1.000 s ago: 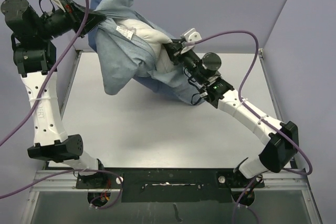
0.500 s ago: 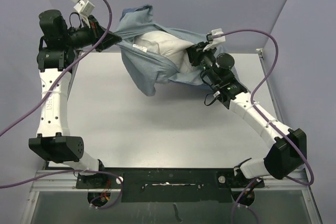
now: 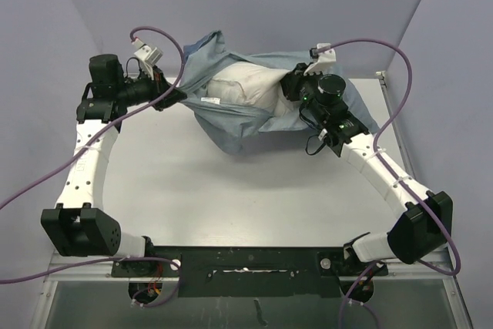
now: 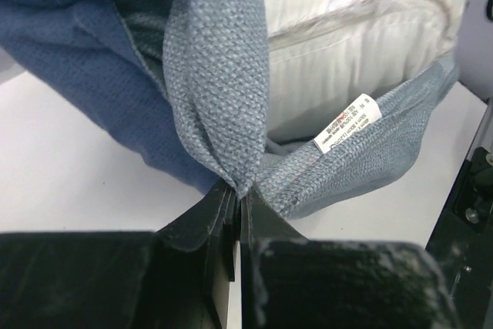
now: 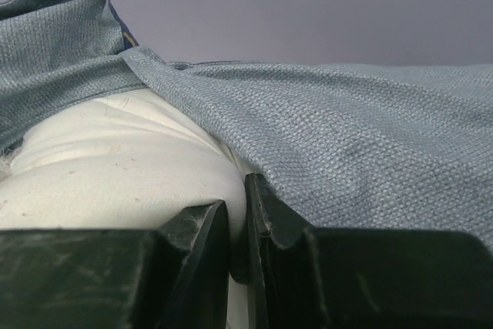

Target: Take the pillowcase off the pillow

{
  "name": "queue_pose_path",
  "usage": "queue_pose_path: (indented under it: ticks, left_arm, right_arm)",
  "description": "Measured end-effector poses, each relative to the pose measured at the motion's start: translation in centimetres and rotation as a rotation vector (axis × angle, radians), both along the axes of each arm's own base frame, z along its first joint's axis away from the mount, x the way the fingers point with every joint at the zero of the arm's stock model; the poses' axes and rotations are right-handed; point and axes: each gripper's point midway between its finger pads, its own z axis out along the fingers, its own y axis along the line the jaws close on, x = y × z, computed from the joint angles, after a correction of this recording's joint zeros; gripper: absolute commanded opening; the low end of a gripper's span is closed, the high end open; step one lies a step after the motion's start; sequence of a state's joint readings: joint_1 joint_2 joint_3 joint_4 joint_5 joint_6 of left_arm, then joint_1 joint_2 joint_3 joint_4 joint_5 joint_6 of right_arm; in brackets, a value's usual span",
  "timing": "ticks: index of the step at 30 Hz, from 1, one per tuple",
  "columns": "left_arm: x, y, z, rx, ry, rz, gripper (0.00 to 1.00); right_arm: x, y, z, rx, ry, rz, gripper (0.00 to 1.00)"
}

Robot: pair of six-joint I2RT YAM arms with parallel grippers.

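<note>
The blue pillowcase (image 3: 231, 117) hangs bunched above the back of the table with the white pillow (image 3: 246, 86) showing through its open mouth. My left gripper (image 3: 179, 95) is shut on a pinched fold of the pillowcase (image 4: 223, 75) at the left edge of the opening. The pillow (image 4: 362, 44) and the pillowcase's small white tag (image 4: 348, 122) show just beyond. My right gripper (image 3: 286, 88) is shut on a fold of the pillow (image 5: 115, 167) at its right end, with the pillowcase (image 5: 347, 136) draped over the right finger.
The white table (image 3: 231, 190) extends toward the arm bases. Purple cables (image 3: 370, 44) loop above both wrists. Blue-grey walls stand close behind and to both sides of the table.
Both grippers have come down with the bundle. The left arm has swung right and lowered, and the pillowcase has sunk toward the table.
</note>
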State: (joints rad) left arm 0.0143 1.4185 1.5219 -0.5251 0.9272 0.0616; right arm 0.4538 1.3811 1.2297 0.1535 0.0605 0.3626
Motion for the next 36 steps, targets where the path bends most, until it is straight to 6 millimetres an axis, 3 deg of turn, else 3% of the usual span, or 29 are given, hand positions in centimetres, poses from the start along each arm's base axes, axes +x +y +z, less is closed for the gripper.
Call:
queue_pose_path:
  ticks: [6, 12, 18, 22, 28, 32, 36]
  left_arm:
    - [0.8, 0.5, -4.9, 0.064, 0.041, 0.042, 0.02]
    - [1.7, 0.4, -9.8, 0.216, 0.026, 0.09, 0.0]
    - [4.3, 1.9, -11.3, 0.254, 0.027, 0.183, 0.0]
    - [5.8, 3.3, -10.3, 0.218, 0.034, 0.263, 0.0]
    - [9.1, 5.0, -6.4, 0.11, 0.031, 0.387, 0.0]
    - [12.3, 6.1, -4.1, 0.03, 0.058, 0.445, 0.0]
    - [15.8, 7.3, -1.2, -0.032, 0.074, 0.487, 0.0]
  right_arm:
    - [0.1, -0.7, -0.5, 0.021, 0.059, -0.018, 0.0]
    - [1.1, -3.0, 0.0, 0.047, 0.062, -0.087, 0.0]
    - [0.3, -1.6, -0.7, 0.084, 0.061, 0.005, 0.0]
    - [-0.7, -0.2, -0.8, 0.14, 0.048, 0.117, 0.0]
    - [-2.9, 1.7, 0.8, 0.264, -0.005, 0.285, 0.0]
    - [-5.3, 3.4, 2.1, 0.313, -0.038, 0.416, 0.0]
    - [-9.1, 6.5, 2.9, 0.307, -0.071, 0.564, 0.0]
